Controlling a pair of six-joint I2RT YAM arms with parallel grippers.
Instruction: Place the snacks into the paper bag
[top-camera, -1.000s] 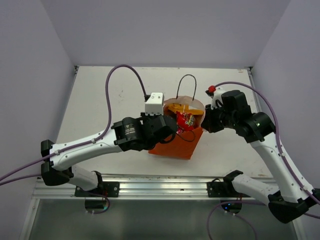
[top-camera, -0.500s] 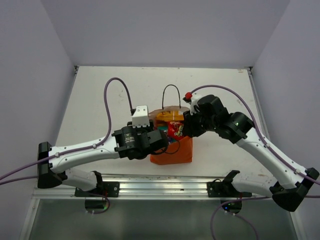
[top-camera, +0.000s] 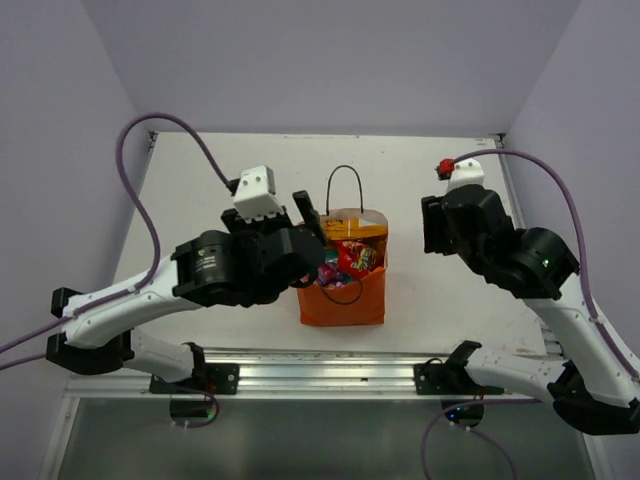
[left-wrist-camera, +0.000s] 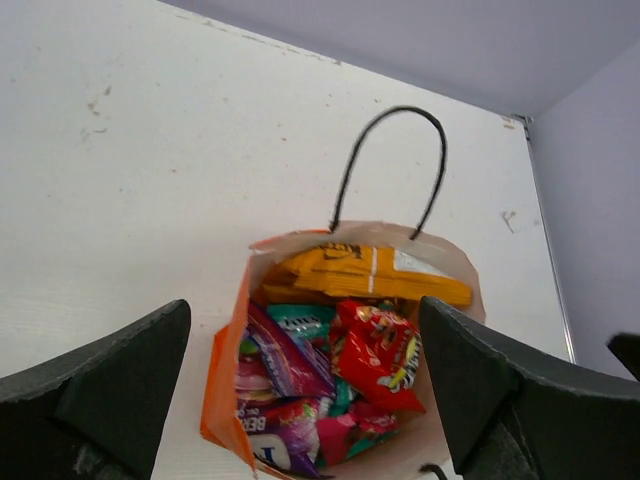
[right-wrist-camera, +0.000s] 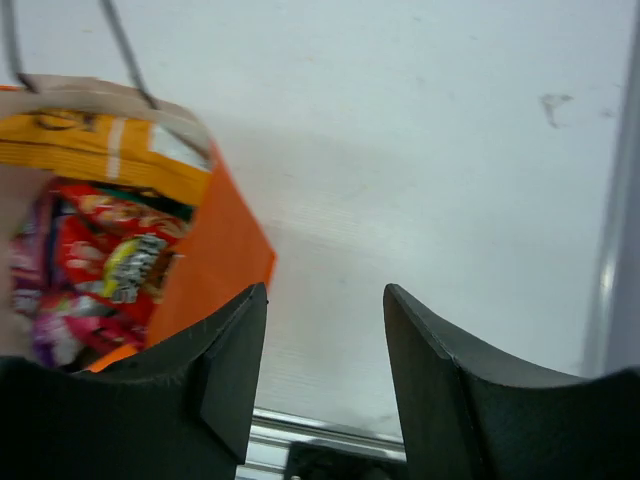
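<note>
- The paper bag (top-camera: 344, 304) stands upright on the table (top-camera: 190, 190), close to the front edge and roughly midway between your two arms, with its mouth open to the top.
- One black cord handle (top-camera: 345, 168) rises in a loop from the bag's far rim. A second loop (top-camera: 343, 298) droops over the orange near face.
- The snacks (left-wrist-camera: 330, 360) sit inside the bag, piled loosely below the rim.
- A yellow packet (left-wrist-camera: 365, 272) lies along the far wall, and a red packet (left-wrist-camera: 380, 345) is just in front of it towards the right.
- Some purple-pink packets (left-wrist-camera: 275, 355) fill the left and near side, and a teal packet (left-wrist-camera: 298, 320) peeks out between them and the yellow one.
- Your left gripper (left-wrist-camera: 302, 310) is spread wide and holds nothing. It hangs above the bag, towards its left side. In its wrist view the two fingers (left-wrist-camera: 110, 375) frame the bag's mouth, one on each side, and touch neither paper nor packets.
- Your right gripper (right-wrist-camera: 325, 292) is also parted and empty. It hangs to the right of the bag, apart from it. Mostly bare table shows between its fingers, and the bag's orange side wall lies off to the left in its wrist view.
- Purple cables (top-camera: 135, 165) arc over both arms, and a metal rail (top-camera: 320, 372) runs along the table's near edge by the arm bases.
</note>
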